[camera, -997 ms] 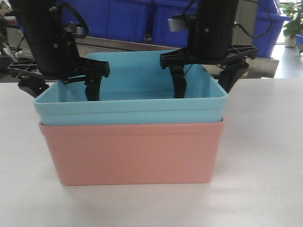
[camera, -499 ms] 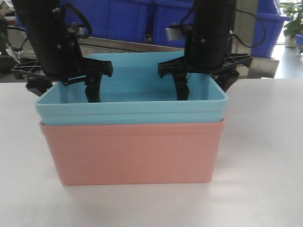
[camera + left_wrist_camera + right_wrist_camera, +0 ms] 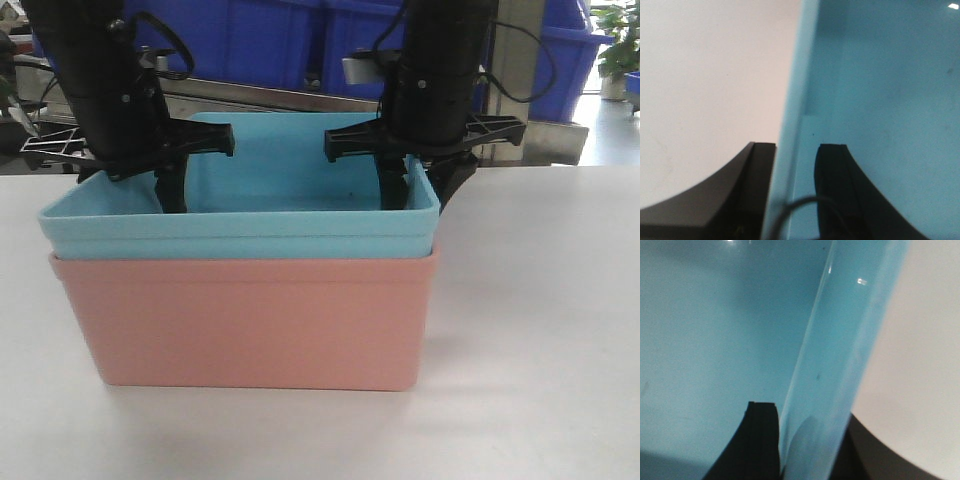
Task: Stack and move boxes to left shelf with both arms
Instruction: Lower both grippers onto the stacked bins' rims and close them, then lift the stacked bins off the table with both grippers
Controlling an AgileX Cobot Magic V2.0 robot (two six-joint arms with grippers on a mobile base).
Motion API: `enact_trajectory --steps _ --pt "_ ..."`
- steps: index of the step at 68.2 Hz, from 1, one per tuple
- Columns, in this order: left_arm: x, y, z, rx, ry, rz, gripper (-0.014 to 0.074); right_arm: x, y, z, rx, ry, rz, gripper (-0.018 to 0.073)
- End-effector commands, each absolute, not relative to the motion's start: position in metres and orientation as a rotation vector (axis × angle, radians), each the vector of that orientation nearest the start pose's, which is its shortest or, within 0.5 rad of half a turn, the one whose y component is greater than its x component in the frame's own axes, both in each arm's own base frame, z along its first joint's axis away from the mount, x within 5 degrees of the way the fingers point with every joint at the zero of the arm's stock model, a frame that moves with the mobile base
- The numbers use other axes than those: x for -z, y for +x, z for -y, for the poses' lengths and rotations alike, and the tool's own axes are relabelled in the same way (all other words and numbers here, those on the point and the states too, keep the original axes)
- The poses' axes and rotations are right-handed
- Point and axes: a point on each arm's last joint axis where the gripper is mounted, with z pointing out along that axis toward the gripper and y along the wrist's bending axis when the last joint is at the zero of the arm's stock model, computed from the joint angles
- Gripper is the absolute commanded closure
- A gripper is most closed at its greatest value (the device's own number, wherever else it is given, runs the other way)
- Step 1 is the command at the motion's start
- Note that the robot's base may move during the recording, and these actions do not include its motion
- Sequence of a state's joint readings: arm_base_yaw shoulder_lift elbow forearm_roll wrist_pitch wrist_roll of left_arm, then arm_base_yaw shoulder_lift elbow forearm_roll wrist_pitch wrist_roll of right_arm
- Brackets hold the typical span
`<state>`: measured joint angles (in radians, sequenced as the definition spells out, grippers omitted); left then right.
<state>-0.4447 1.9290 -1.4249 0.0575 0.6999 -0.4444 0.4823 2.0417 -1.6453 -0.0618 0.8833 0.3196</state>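
Near edge of the tabletop (image 3: 540,330): bare white, nothing sitting in front of the stack.

Pink box (image 3: 250,320) is sitting flat on the tabletop, long side facing front, with a thin shadow showing under it. The light blue box (image 3: 240,225) is nesting inside it, its rim riding just above the pink rim. Judgement: stacking is looking done and the carry to the shelf is not yet done.

Left claw (image 3: 796,147) is straddling the blue box's left short wall, one finger outside over the tabletop and one inside, both pressing against the rim. It is closed on that wall. Right claw (image 3: 810,412) is doing the same on the right short wall, inner finger (image 3: 762,440) lying against the inside face. It too is clamping.

Why: gripping opposite walls is letting both arms share the load and keep the pair level. Only the blue box is being held, so the pink one may be depending on the nesting fit.

Both forearms are coming down nearly vertical, claws pointing down, set toward the back half of the box.

Beyond the far edge a steel rail (image 3: 270,97) is running across, dark blue bins (image 3: 280,40) behind it. I cannot tell whether this is the left shelf.
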Motion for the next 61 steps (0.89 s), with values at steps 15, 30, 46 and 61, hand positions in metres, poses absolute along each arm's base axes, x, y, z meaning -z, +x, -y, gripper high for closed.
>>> enact_trajectory --steps 15,30,46,61 --pt "-0.247 0.363 0.17 0.203 0.129 -2.663 0.0599 -0.257 0.39 -0.191 -0.118 -0.268 -2.65 0.0524" --pt "-0.275 0.354 0.166 0.237 0.123 -2.593 0.0599 -0.282 0.384 -0.186 -0.128 -0.268 -2.583 0.0524" --pt "-0.303 0.341 0.162 0.265 0.125 -2.542 0.0599 -0.304 0.376 -0.182 -0.151 -0.26 -2.529 0.0524" --pt "-0.335 0.322 0.161 0.322 0.107 -2.461 0.0599 -0.327 0.364 -0.183 -0.167 -0.279 -2.468 0.0524"
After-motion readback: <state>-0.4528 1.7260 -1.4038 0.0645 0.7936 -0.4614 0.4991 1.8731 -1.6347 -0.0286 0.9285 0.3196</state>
